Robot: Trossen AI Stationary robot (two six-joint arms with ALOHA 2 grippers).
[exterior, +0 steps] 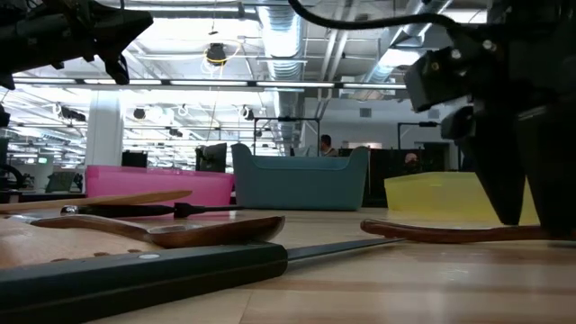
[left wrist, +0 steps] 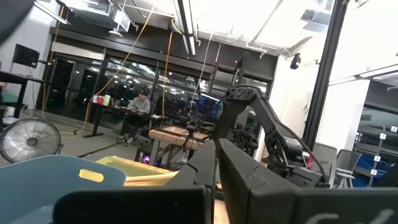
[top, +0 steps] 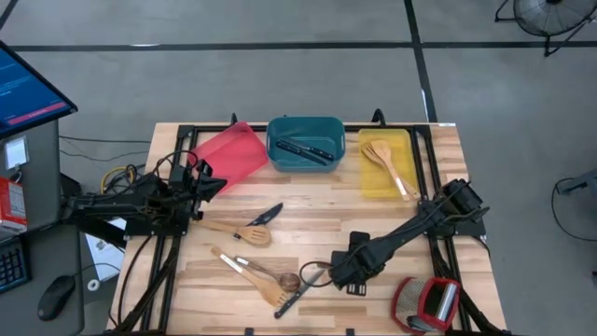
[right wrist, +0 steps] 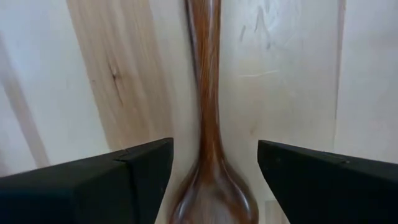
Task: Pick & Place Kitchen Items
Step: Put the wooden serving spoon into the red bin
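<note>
Right arm is stretched diagonally across the table toward the front middle, with its wrist pitched down so the right gripper [top: 328, 273] sits low over the tabletop, fingers [right wrist: 112, 180] spread wide apart. Left arm is just parked at the table's left edge, raised off the surface, left gripper [top: 207, 179] pinched fully closed with nothing in it.
</note>
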